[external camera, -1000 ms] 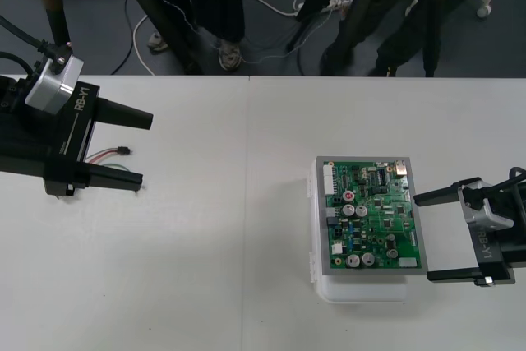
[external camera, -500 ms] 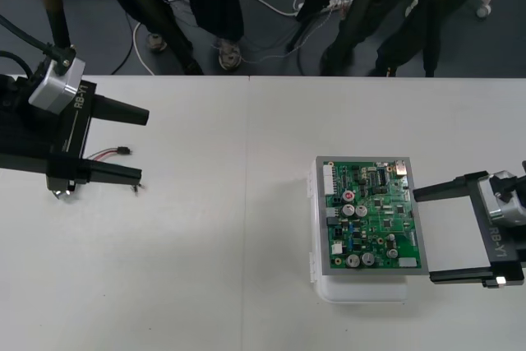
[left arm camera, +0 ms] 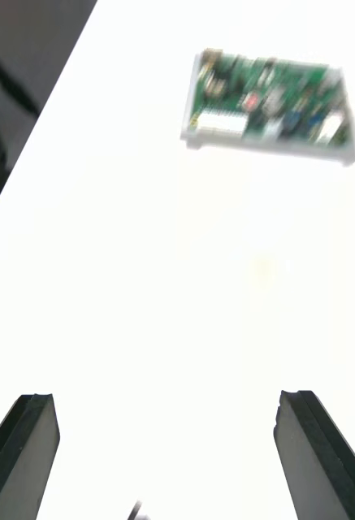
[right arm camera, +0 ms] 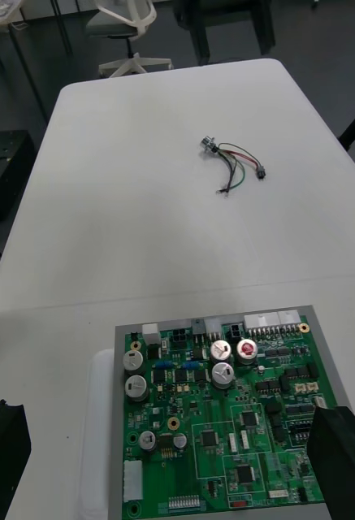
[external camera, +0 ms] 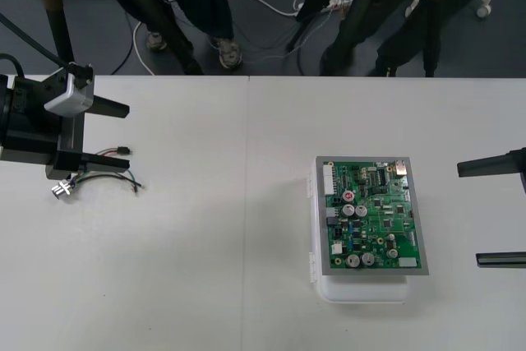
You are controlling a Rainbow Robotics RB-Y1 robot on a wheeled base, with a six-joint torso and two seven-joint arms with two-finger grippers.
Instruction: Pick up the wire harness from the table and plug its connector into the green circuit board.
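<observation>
Both arms have drawn back toward their own sides since a second ago, and the left one has uncovered more of the harness. At the 9 o'clock edge of the table point(external camera: 246, 162), the left gripper point(external camera: 127, 137) hangs with its fingers spread wide, gripping nothing. The wire harness point(external camera: 99, 173) lies loose on the table beneath it. Its black plug point(external camera: 123, 150) is between the two fingers, and its metal socket point(external camera: 62, 189) is at 8 o'clock from the plug. Well apart, toward 4 o'clock from the table's middle, the green circuit board point(external camera: 370, 215) sits on its white base point(external camera: 362, 289). At the 3 o'clock edge the right gripper point(external camera: 468, 215) is wide open and empty, clear of the board.
</observation>
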